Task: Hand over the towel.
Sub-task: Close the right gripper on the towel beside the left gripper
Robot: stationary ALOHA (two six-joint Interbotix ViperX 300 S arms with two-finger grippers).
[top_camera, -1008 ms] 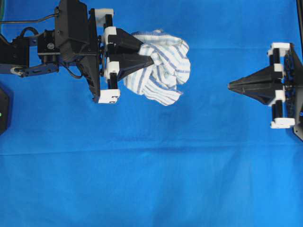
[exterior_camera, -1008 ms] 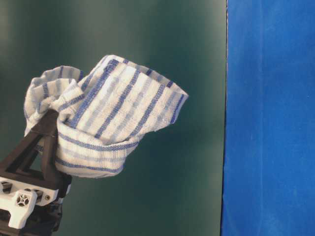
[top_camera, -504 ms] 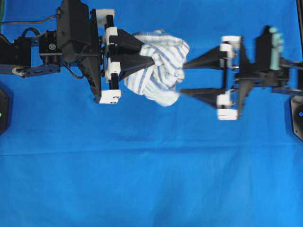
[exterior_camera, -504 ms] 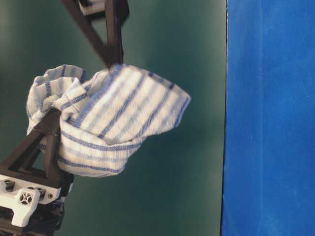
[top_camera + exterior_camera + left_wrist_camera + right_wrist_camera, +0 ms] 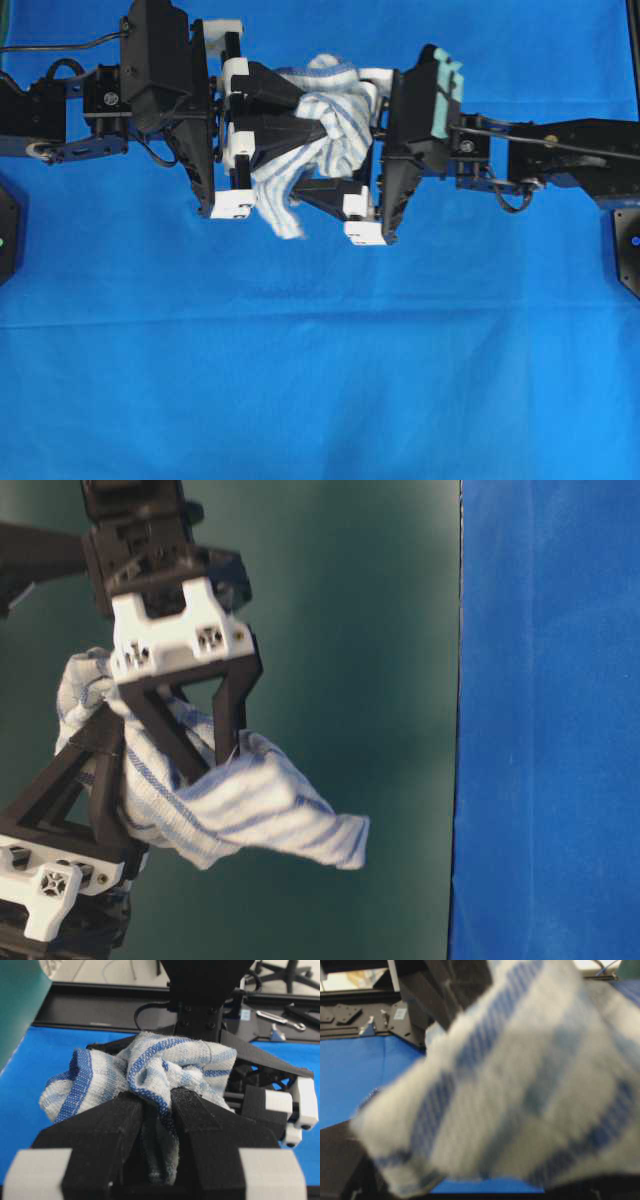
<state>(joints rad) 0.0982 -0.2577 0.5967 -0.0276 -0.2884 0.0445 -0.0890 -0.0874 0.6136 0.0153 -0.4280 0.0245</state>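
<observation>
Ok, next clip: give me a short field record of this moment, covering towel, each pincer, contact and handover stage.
towel: striped towel, bunched, held in the air above the blue sheet
left pincer: left pincer shut on the towel
right pincer: right pincer open, its fingers either side of the towel
contact: towel drapes over a right finger
handover stage: receiving grasp not yet made

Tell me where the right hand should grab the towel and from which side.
Grip the bunched middle of the towel just beyond the left hand, coming straight in from the right of the overhead view. The left hand is shut on one end, so the free bulk sticks out toward the right hand, whose open fingers already straddle it. Avoid the loose corner hanging free; it would likely slip.
</observation>
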